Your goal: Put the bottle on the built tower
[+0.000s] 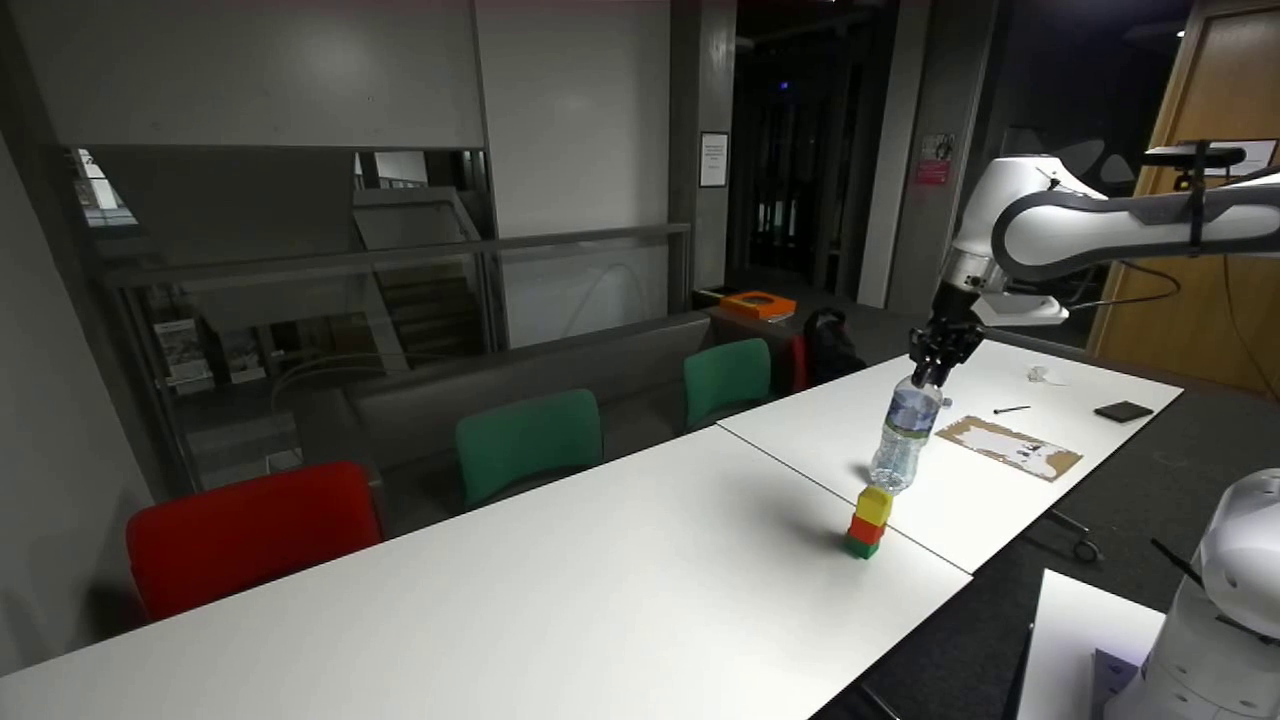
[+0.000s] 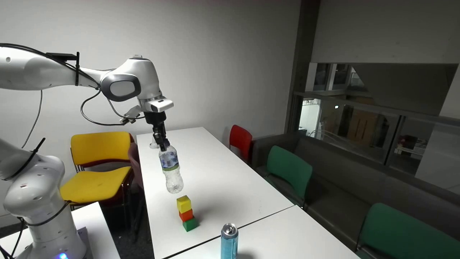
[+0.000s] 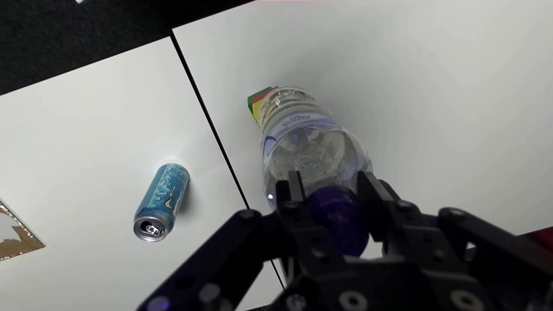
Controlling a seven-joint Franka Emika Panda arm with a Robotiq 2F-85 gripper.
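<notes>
Gripper pinching the bottle by its purple cap — one finger each side, cap between them, body extending out past the fingertips. Bottle is tilted, base near the top of the built tower — just apart in an exterior view. Tower stands on the white table: yellow over orange-red over green.

In the wrist view, the bottle hides the bigger part of the built tower — only a narrow corner of it can be seen. The tool is there blurred, cut off by the lower edge, and covers partly the purple cap. In an exterior view, the lower edge cuts the can.
</notes>
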